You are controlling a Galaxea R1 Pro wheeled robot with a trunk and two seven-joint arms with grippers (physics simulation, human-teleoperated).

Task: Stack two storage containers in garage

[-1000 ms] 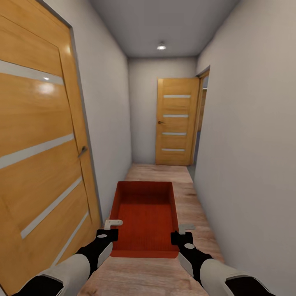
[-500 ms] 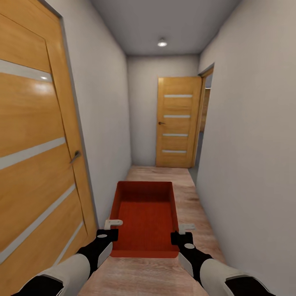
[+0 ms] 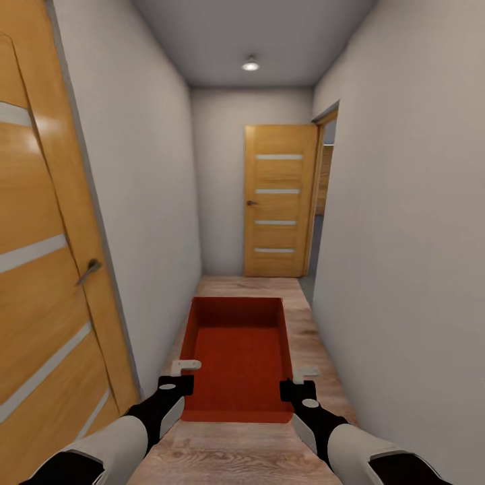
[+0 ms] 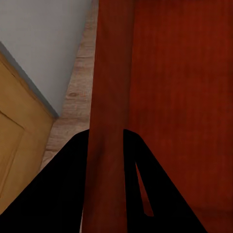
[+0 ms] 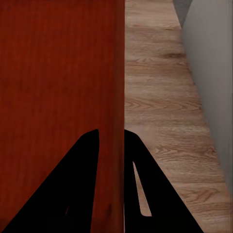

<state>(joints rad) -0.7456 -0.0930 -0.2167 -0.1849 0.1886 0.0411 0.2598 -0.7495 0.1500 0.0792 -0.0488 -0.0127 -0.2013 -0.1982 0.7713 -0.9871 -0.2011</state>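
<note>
We're carrying one storage container (image 3: 237, 356) down a narrow corridor, held out ahead of both grippers and well above the wood-plank floor (image 3: 236, 451).

The left gripper (image 3: 180, 374) is pinched on the container's left long wall, near the end closest to us. In the left wrist view the two black fingers (image 4: 63, 189) sit on either side of that wall (image 4: 110, 97), closed down to its thickness. The right gripper (image 3: 302, 378) has the same pinch on the right long wall, with fingers (image 5: 73, 189) straddling the rim (image 5: 119, 73). Both grips sit at the near end, so most of the bin hangs forward of the hands.

Orientation: open side up, roughly level. The long axis runs straight away from the grippers, along the corridor, pointing at the far wooden door (image 3: 279, 201).

Risks, as we judge them:
- Thin tapered walls, pinch grip only, load cantilevered ahead. A hard stop or bump could pivot the bin nose-down or slip it out.
- Uneven arm motion would twist the walls and break one pinch.
- The left wall (image 3: 145, 202) and the near door (image 3: 47, 283) are close beside the left gripper, the right wall (image 3: 404, 236) close beside the right. Any yaw of the base could clip a far corner.
- There's an opening (image 3: 323, 195) ahead on the right. Turning in with the bin sticking out forward needs a wide swing, or the front end hits the frame.
</note>
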